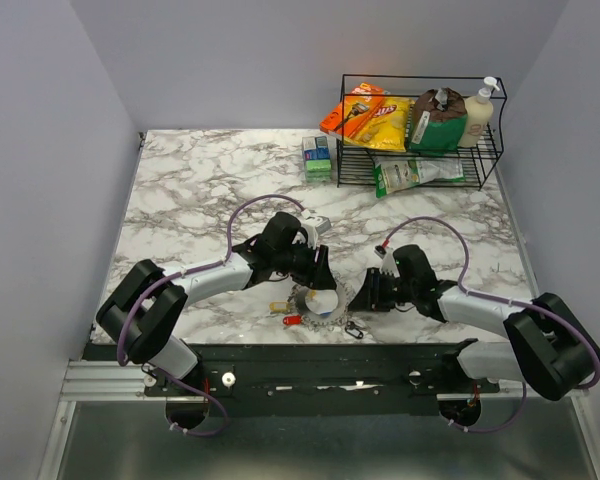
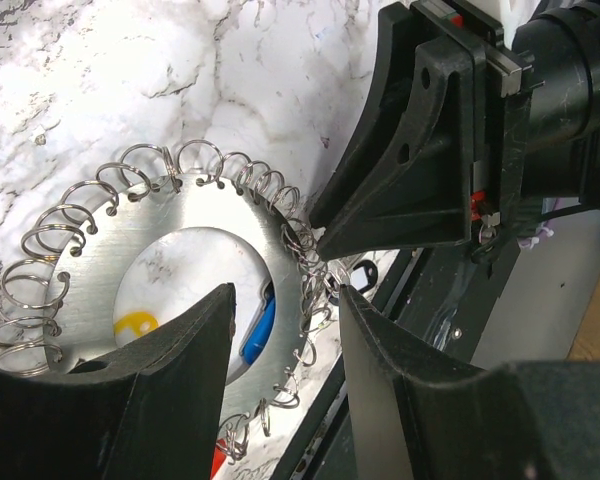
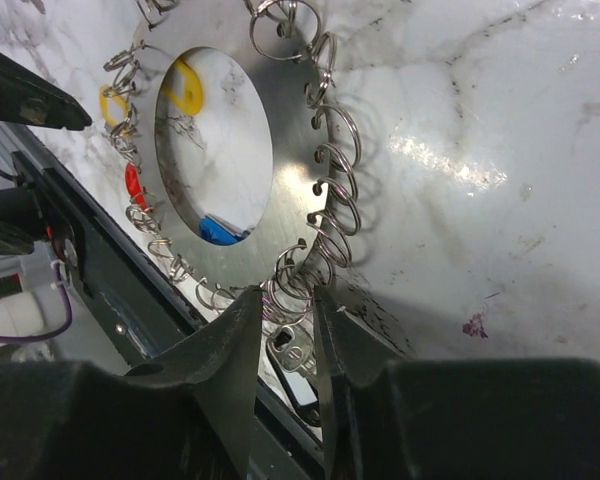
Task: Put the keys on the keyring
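The keyring (image 1: pixel 318 302) is a flat silver disc (image 2: pixel 180 215) with a round hole and many small split rings along its rim. It lies by the table's near edge. Keys with yellow (image 3: pixel 185 85), red (image 3: pixel 132 185) and blue (image 3: pixel 215 232) heads show through or beside the hole. My left gripper (image 2: pixel 285 300) is part open and hangs above the disc without touching it. My right gripper (image 3: pixel 288 300) has its fingers part open at the split rings (image 3: pixel 298 285) at the disc's edge. A black clip (image 3: pixel 292 350) lies beyond those fingers, lower down.
A black clip (image 1: pixel 353 328) lies just in front of the right gripper. The table's black front rail (image 1: pixel 310 355) runs right below the disc. At the back right stands a wire rack (image 1: pixel 420 125) with snack bags and a bottle, and a small box (image 1: pixel 318 157) beside it.
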### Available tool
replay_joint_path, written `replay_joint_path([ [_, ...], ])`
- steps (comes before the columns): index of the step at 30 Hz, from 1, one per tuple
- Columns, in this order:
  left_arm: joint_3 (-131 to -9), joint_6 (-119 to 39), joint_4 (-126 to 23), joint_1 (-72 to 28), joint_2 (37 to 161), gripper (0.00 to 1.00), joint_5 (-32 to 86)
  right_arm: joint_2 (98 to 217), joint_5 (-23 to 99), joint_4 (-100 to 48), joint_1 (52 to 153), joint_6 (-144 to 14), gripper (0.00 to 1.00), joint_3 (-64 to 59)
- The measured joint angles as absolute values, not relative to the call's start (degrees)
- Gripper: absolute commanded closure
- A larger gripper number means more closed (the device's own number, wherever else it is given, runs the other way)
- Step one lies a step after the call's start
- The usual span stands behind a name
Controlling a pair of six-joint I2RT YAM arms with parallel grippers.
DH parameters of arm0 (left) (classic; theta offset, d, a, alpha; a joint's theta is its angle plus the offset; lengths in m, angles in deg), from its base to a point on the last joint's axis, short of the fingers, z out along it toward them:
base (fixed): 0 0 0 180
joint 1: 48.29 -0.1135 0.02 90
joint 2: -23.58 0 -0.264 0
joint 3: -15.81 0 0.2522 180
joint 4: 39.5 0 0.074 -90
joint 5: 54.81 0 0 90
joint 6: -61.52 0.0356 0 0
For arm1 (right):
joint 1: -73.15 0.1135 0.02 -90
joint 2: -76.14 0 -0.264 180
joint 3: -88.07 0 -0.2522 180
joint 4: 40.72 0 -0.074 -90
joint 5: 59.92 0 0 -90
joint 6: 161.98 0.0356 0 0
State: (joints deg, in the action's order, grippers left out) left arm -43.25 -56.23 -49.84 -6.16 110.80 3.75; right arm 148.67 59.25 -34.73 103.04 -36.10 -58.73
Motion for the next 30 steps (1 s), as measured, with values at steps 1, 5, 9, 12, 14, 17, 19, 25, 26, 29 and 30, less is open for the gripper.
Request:
replay_joint_path([
  [1,-43.27,-56.17,-49.88,-6.16,110.80,0.45,3.75,148.80,59.22,-34.53,103.04,-36.25,0.62,-58.73],
  [5,-43.27,-56.12,-49.97,-6.16,110.80,0.46,3.77,149.50,58.85,-33.77,103.04,-37.41,0.55,-58.38],
  [9,-43.27,-56.08,-50.01,-6.16,110.80,0.45,3.77,149.70,58.85,-33.37,103.04,-38.87,0.47,-57.24],
  [12,-43.29,-56.06,-50.12,-6.16,110.80,0.46,3.79,149.55,58.87,-33.24,103.04,-39.84,0.45,-56.65],
  [14,-43.38,-56.06,-50.30,-6.14,110.80,0.46,3.79,149.33,58.87,-33.15,103.04,-40.40,0.45,-56.54],
  [17,-43.56,-56.06,-50.36,-6.16,110.80,0.46,3.82,149.35,58.94,-32.94,103.04,-41.08,0.45,-56.41],
  [19,-43.60,-56.04,-50.36,-6.16,110.80,0.46,3.82,149.72,59.25,-32.83,103.04,-41.52,0.45,-56.21],
  [25,-43.60,-56.01,-50.36,-6.16,110.80,0.46,3.86,152.13,61.04,-33.00,103.04,-42.04,0.48,-55.30],
  [26,-43.60,-56.01,-50.36,-6.16,110.80,0.46,3.86,152.50,61.26,-33.00,103.04,-42.06,0.49,-55.14],
  [29,-43.60,-56.01,-50.36,-6.16,110.80,0.46,3.95,153.61,62.22,-33.40,103.04,-42.06,0.50,-54.77],
  [30,-43.60,-56.01,-50.36,-6.16,110.80,0.46,3.95,153.92,62.55,-33.48,103.04,-42.06,0.50,-54.66],
])
